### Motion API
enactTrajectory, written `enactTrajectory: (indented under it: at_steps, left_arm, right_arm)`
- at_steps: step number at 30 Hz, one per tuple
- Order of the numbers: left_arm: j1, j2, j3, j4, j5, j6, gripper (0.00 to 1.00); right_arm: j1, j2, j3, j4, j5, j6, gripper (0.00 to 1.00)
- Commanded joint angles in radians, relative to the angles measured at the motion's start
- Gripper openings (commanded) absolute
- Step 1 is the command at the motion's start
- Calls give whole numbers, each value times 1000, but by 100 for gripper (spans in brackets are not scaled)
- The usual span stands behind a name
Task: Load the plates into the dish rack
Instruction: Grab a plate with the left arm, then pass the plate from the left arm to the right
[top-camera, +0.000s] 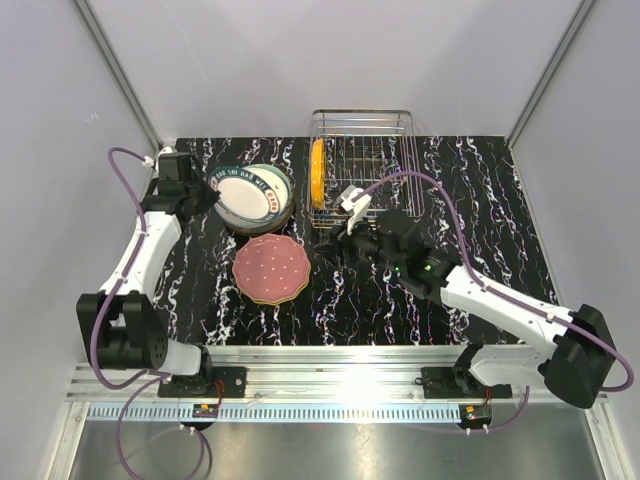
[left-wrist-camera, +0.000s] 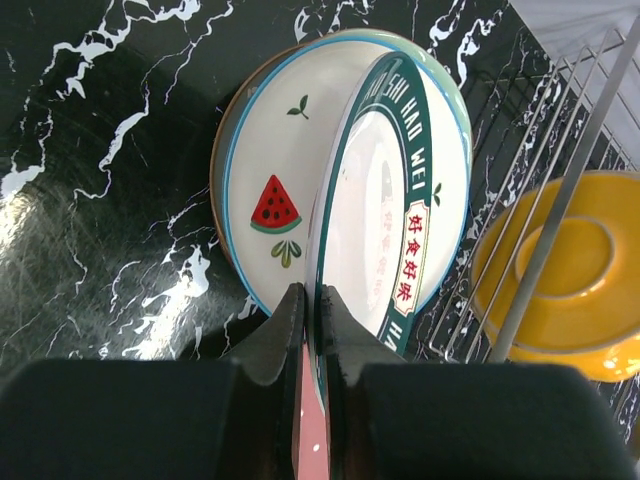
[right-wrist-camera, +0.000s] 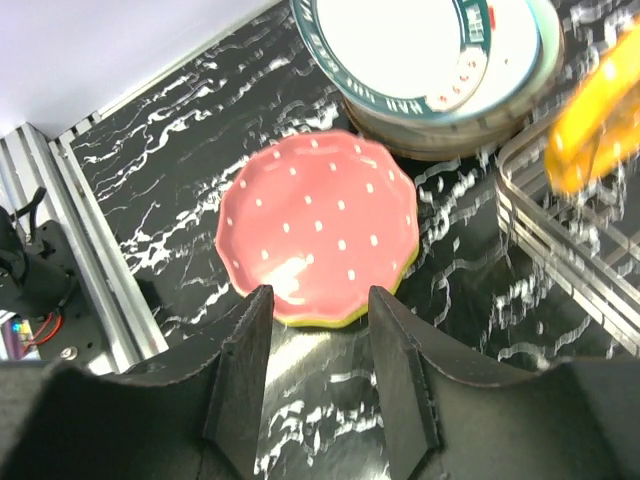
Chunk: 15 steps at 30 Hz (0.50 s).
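Black tabletop (top-camera: 500, 200) with white marble veining. Ribbed aluminium rail (top-camera: 330, 365) along its near edge. Plain pale walls (top-camera: 330, 60) behind and at both sides.

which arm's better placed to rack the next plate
Left. The left gripper is shut on the green-rimmed plate, tilted up off the stack beside the rack; the right gripper is open and empty.
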Motion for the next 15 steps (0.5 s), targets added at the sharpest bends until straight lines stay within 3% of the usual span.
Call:
enactTrajectory:
  at_steps: [1,9,15]
  left_arm:
    - [0,-84,88,5,-11,18,0]
    - [-1,-183,131,-88,51,41,0]
    - [-1,-334,42,-121,147,9,0]
  right_arm:
    - [60,31,75,92,91,-104,51]
    - [204,179,200,122,250,-306,55]
    - [317,304,276,148,415,-449,64]
